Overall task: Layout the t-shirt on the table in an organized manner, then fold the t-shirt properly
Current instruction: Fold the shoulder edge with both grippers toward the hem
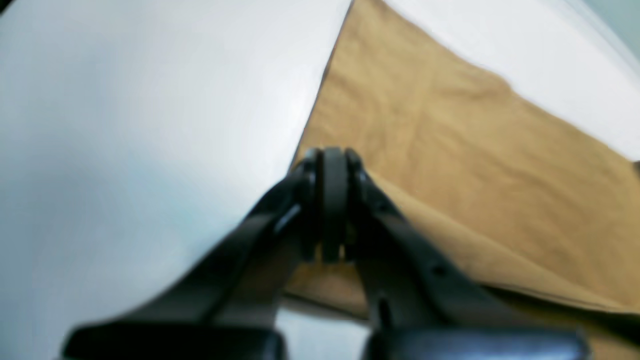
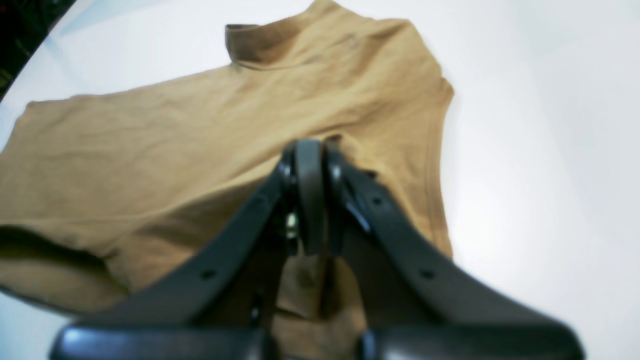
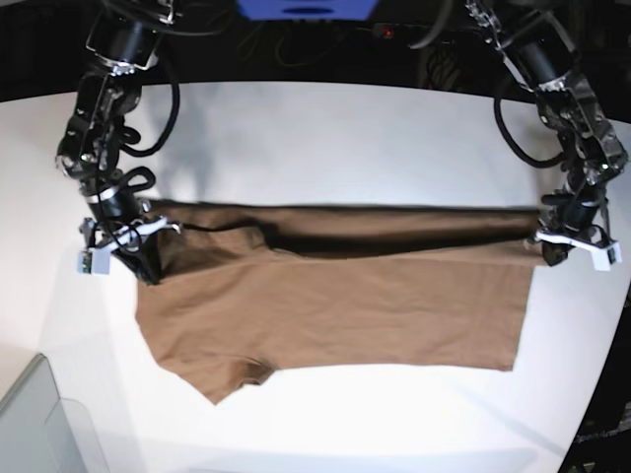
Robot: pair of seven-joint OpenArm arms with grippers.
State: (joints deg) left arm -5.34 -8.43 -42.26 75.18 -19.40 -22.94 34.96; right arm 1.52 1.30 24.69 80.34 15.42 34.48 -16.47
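Fabric of the tan t-shirt (image 3: 335,305) lies half-folded lengthwise, apparently pinched at both ends by clamped fingers

The left gripper (image 1: 332,165), jaws together, pinches the t-shirt (image 1: 450,165) edge above the table (image 1: 125,125).

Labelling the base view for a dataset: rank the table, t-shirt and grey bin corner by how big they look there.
1. table
2. t-shirt
3. grey bin corner, though the frame cuts it off, so only its visible part is ranked.
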